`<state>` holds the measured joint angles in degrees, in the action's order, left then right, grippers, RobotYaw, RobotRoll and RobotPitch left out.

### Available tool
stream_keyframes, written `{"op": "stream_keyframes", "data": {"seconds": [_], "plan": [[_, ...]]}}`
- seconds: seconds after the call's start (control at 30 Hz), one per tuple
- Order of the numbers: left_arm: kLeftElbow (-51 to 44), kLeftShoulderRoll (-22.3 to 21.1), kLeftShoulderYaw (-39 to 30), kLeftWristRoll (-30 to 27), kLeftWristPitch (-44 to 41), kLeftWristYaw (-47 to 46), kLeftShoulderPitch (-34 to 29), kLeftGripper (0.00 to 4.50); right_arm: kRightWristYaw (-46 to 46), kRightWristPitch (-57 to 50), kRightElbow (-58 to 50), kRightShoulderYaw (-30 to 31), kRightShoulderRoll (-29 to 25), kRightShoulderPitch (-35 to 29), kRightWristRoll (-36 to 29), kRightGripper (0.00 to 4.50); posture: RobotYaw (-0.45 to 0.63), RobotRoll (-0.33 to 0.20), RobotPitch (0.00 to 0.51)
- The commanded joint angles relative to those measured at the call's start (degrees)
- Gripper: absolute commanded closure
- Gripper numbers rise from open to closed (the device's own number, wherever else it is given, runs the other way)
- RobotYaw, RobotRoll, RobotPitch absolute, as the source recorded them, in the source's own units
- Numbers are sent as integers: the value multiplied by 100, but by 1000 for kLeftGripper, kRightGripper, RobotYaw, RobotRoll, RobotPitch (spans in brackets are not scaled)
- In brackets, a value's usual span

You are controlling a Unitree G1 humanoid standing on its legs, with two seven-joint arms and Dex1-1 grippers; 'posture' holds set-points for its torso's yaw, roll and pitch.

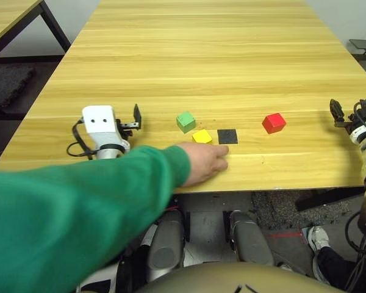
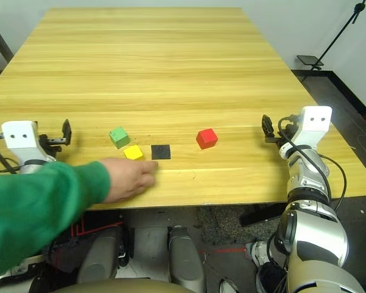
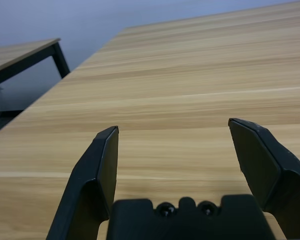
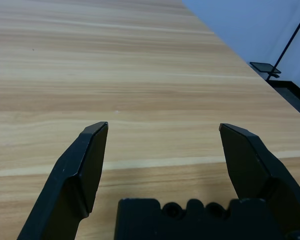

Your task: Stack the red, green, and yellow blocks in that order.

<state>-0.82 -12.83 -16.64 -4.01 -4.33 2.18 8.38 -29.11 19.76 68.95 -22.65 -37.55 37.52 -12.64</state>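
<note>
Three blocks lie apart near the table's front edge. The green block (image 1: 185, 121) is leftmost, with the yellow block (image 1: 202, 136) just in front of it and to its right. Farther right sits the red block (image 1: 273, 122). My left gripper (image 1: 136, 119) is raised above the table left of the green block, open and holding nothing; in the left wrist view my left gripper (image 3: 172, 127) frames bare wood between spread fingers. My right gripper (image 2: 268, 129) stands open and holding nothing, to the right of the red block; the right wrist view has my right gripper (image 4: 162, 127) over bare wood.
A person's hand (image 1: 201, 162) in a green sleeve (image 1: 79, 207) reaches across the front edge, fingertips close to the yellow block. A flat black square patch (image 1: 227, 136) lies between the yellow and red blocks. The wooden table (image 1: 219, 55) stretches far back.
</note>
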Motion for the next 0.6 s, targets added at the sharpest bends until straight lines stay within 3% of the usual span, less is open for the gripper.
{"op": "stream_keyframes", "data": {"seconds": [0.03,0.17,0.33,0.5,0.6], "plan": [[338,-48,-59,66,46,-133,-31,25,-157,-81,134,-29,17,78,-61,0,178,-158,72],[185,-113,17,-194,-238,143,-22,25,-644,-204,-2,147,24,283,33,0,163,-147,77],[-878,-351,199,-1495,-1527,1165,479,25,-2060,-1098,-534,542,-149,920,20,0,162,-157,61],[-1609,-1742,846,-2252,-2666,2968,829,25,-4436,-1705,-877,1608,-691,1504,515,0,203,-182,45],[-1652,-2259,1085,-2436,-3006,3563,1068,25,-5783,-1407,-715,2374,-965,1896,1059,0,206,-185,56]]}}
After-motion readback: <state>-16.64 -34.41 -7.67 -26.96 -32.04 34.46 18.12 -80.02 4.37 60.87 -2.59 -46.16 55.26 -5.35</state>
